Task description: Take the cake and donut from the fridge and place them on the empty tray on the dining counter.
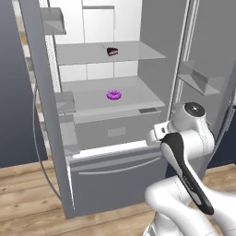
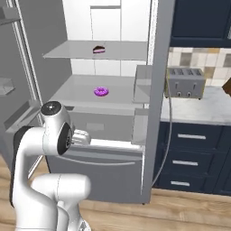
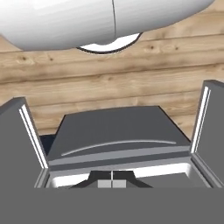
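Your fridge [image 1: 115, 152] stands open — cake [image 1: 112, 51] on the upper shelf, donut [image 1: 114, 95] on the shelf below (both untouched); your gripper [image 3: 112, 183] is closed, holding nothing.

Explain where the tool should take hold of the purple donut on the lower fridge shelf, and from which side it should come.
Probably grip across the donut's ring, outer edge to outer edge, or one finger through the hole. It lies flat on the fridge's lower shelf, well back from the front edge, with another shelf above, so a level approach through the open front, angled slightly down, looks safer than a straight top-down reach.
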### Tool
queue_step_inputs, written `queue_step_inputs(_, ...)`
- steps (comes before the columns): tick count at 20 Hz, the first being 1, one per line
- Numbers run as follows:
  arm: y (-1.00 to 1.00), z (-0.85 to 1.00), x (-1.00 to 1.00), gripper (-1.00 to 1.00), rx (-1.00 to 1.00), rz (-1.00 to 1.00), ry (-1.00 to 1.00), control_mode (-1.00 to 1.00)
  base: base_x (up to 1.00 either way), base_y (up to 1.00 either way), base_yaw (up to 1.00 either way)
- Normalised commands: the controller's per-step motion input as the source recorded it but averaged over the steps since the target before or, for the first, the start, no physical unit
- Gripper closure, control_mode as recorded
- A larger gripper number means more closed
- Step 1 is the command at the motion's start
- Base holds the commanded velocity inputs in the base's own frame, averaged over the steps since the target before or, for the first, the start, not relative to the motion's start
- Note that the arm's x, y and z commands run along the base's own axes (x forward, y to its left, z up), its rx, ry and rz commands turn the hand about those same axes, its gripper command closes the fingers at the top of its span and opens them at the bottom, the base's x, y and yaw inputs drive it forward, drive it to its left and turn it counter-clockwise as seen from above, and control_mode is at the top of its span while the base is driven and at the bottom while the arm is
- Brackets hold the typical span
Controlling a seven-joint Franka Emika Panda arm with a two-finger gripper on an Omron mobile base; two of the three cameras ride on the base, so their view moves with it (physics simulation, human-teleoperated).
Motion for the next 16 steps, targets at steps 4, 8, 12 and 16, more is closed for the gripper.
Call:
queue_step_inputs(4, 0.00, 0.00, 0.00, 1.00, 0.00, 0.00, 0.00, 1.00, 0.43, 0.23, -0.06)
queue_step_inputs(8, 0.00, 0.00, 0.00, 1.00, 0.00, 0.00, 0.00, 1.00, 0.36, 0.24, -0.08)
queue_step_inputs(12, 0.00, 0.00, 0.00, 1.00, 0.00, 0.00, 0.00, 1.00, 0.34, 0.32, -0.12)
queue_step_inputs(16, 0.00, 0.00, 0.00, 1.00, 0.00, 0.00, 0.00, 1.00, 0.38, 0.37, -0.13)
